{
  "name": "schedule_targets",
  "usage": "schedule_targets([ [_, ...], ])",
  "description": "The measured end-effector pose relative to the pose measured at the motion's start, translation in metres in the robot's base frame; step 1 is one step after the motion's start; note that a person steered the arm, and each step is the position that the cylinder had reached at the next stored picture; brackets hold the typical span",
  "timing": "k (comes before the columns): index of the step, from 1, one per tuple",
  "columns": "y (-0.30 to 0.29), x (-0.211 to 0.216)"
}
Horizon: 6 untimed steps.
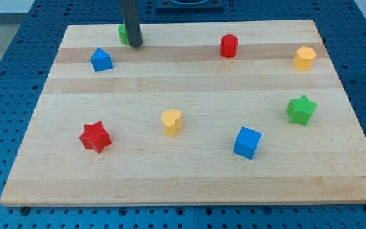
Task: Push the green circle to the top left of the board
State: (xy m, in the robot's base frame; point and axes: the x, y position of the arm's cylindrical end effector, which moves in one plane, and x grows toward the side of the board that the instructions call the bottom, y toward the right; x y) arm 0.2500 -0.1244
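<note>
- The green circle (pixel 124 33) sits near the top-left of the tabletop (pixel 189 172), close to the top edge. Only a sliver of it shows, on the view's left of the rod.
- My tip (pixel 136 44) is touching or just beside the green circle, on the circle's right and slightly below it. The rod hides most of the block, so its shape cannot be confirmed from here.
- The tool is a plain rod with nothing to spread or pinch. It can only press sideways against the block.
- Judged by its look, the green circle is a small, rigid, light block that should slide easily on the smooth wood. Its round wall may let it roll off a push that is not centred.
- The push is best made on the circle's right side, through its middle, heading left.
- The blue block (pixel 101 60) lies below and left of the green circle, near but apart, and a low push could run into it.
- The red cylinder (pixel 229 46) stands well to the circle's right.
</note>
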Motion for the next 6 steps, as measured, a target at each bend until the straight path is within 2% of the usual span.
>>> schedule_targets([
  [4,-0.001,-0.043],
  [6,-0.038,-0.042],
])
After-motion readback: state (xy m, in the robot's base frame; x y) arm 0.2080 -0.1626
